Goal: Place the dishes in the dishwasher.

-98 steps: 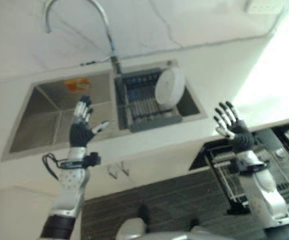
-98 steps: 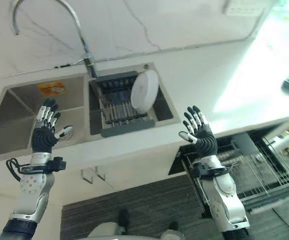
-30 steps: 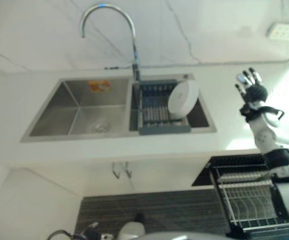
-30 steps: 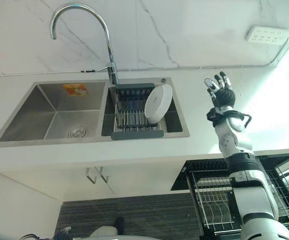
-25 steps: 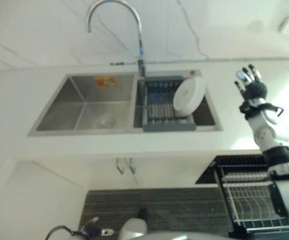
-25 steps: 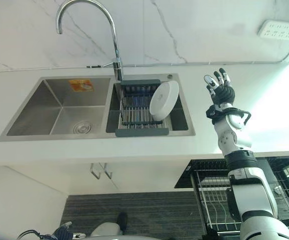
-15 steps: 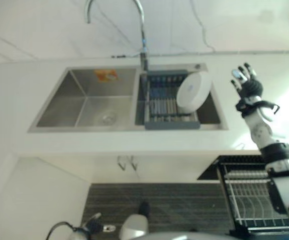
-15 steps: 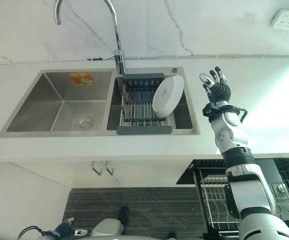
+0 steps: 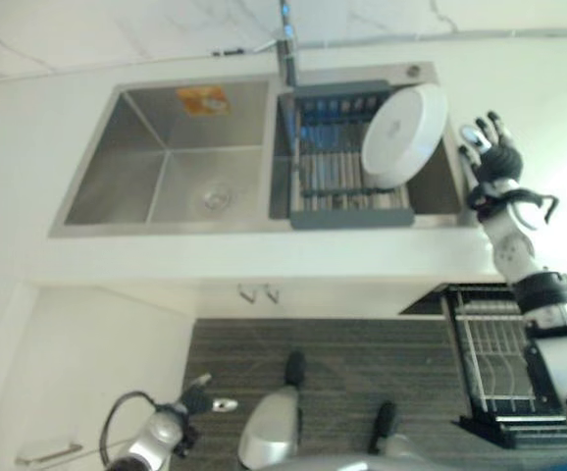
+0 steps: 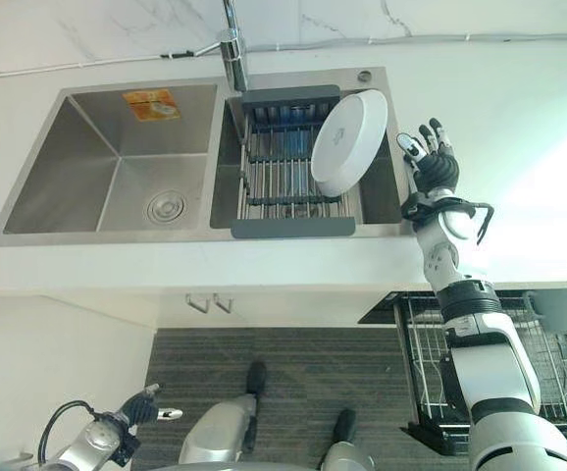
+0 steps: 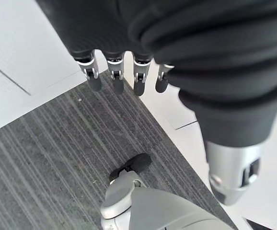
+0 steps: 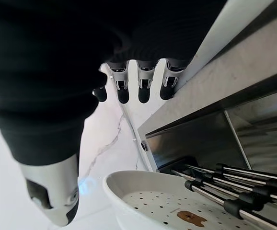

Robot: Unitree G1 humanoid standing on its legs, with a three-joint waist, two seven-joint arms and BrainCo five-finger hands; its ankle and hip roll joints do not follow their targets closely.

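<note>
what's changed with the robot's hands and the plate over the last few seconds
The left hand, earlier raised over the sink's front edge, has dropped low over the floor. The right hand has moved from in front of the counter up and across it, and now hovers open just right of the plate, not touching it. Nothing was grasped. The plate still leans in the rack in the sink.

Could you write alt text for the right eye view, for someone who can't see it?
The robot's open right hand reaches beside a white plate leaning in a grey rack inside a steel double sink, with an open dishwasher rack below the counter.
</note>
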